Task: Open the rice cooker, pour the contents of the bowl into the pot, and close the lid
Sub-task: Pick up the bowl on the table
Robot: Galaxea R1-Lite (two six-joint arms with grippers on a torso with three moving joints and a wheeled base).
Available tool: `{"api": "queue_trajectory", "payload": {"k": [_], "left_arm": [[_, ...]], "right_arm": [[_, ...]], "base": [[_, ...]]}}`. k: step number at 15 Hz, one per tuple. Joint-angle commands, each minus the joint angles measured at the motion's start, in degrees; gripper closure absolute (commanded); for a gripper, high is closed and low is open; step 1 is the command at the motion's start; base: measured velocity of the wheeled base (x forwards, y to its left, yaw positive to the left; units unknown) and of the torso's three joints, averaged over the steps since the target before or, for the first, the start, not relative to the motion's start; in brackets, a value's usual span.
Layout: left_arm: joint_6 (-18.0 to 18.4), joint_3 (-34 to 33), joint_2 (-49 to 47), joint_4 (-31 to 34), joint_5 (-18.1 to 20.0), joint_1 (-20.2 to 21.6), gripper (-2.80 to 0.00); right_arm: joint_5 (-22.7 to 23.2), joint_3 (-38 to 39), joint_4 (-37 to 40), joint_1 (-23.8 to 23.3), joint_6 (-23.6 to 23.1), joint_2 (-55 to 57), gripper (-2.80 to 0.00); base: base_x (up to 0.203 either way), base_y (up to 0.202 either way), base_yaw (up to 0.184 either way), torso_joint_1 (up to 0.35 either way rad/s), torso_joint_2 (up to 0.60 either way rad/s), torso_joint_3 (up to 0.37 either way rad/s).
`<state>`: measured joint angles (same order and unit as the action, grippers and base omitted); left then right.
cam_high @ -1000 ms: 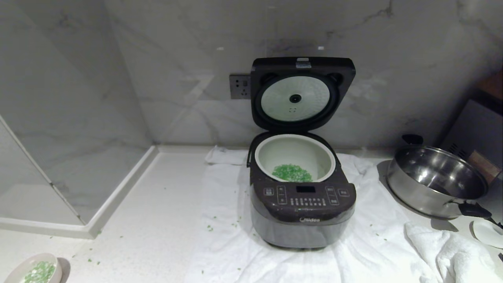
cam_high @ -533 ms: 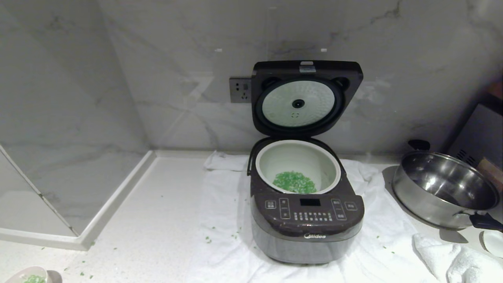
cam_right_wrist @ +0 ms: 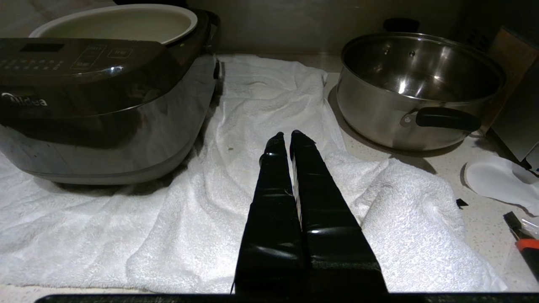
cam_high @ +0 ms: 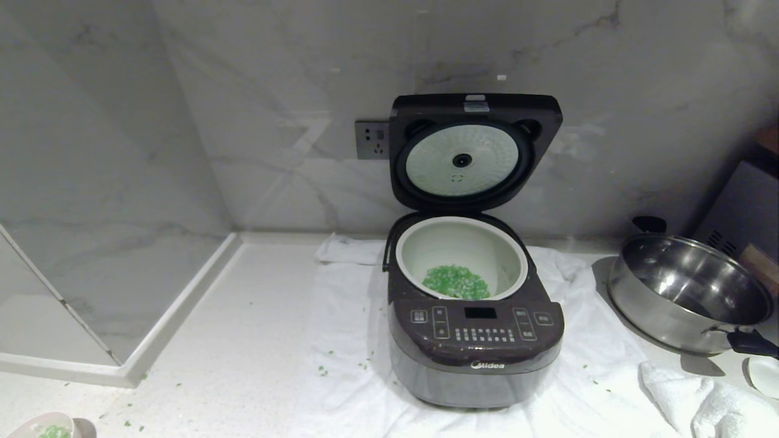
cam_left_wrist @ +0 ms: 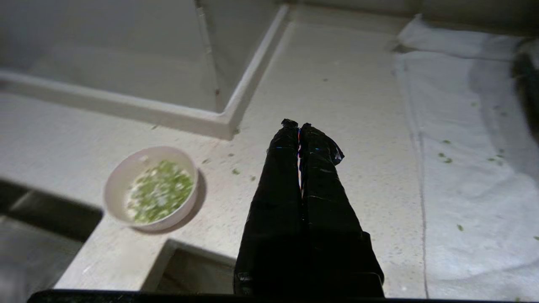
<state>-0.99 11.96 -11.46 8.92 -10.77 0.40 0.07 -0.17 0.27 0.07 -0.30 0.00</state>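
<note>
The dark rice cooker [cam_high: 475, 347] stands on a white towel with its lid [cam_high: 426, 106] hinged upright against the wall. Its pale pot [cam_high: 420, 243] holds a heap of green bits [cam_high: 456, 281]. The small pink bowl [cam_high: 27, 424] sits at the near left counter edge, cut off by the head view. The left wrist view shows that bowl [cam_left_wrist: 122, 176] upright with green bits [cam_left_wrist: 160, 189] inside. My left gripper [cam_left_wrist: 299, 125] hovers shut and empty over bare counter beside the bowl. My right gripper [cam_right_wrist: 284, 136] is shut and empty above the towel, between the cooker [cam_right_wrist: 105, 105] and a steel pan.
A large steel pan [cam_high: 681, 292] with black handles stands right of the cooker, a bunched towel [cam_high: 700, 401] in front of it. A raised ledge [cam_high: 182, 304] borders the counter on the left. A wall socket [cam_high: 372, 139] sits behind the lid. Loose green bits dot the counter.
The whole head view shifted early in the second, so the cooker sits lower and a little larger and the bowl slid toward the picture's corner. Nothing on the counter moved.
</note>
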Motion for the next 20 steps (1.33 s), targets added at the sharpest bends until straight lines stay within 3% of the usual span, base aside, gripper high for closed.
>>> {"api": "queue_trajectory", "payload": {"k": [1,4,7,13,18,20], "left_arm": [[-0.7,3.7,-14.6,1.5,-5.0,0.6,0.0],[-2.6,8.0,-30.7,4.8,-7.9,3.8,0.0],[-1.7,12.9,-47.3,6.3,-8.0,13.5,0.0],[9.9,14.5,-58.8,5.5,5.1,35.0,0.0],[17.0,13.2,-76.0,-10.7,12.3,49.6,0.0],[19.0,13.3,-78.8,-13.6,13.2,52.6,0.0]], "right_arm": [[0.0,0.0,0.0,0.0,-0.1,0.0,0.0],[0.0,0.0,0.0,0.0,-0.1,0.0,0.0],[0.0,0.0,0.1,0.0,-0.1,0.0,0.0],[0.0,0.0,0.0,0.0,0.0,0.0,0.0],[0.0,0.0,0.1,0.0,-0.1,0.0,0.0],[0.0,0.0,0.1,0.0,-0.1,0.0,0.0]], "base": [[0.0,0.0,0.0,0.0,0.0,0.0],[0.0,0.0,0.0,0.0,0.0,0.0],[0.0,0.0,0.0,0.0,0.0,0.0],[0.0,0.0,0.0,0.0,0.0,0.0],[0.0,0.0,0.0,0.0,0.0,0.0],[0.0,0.0,0.0,0.0,0.0,0.0]]}}
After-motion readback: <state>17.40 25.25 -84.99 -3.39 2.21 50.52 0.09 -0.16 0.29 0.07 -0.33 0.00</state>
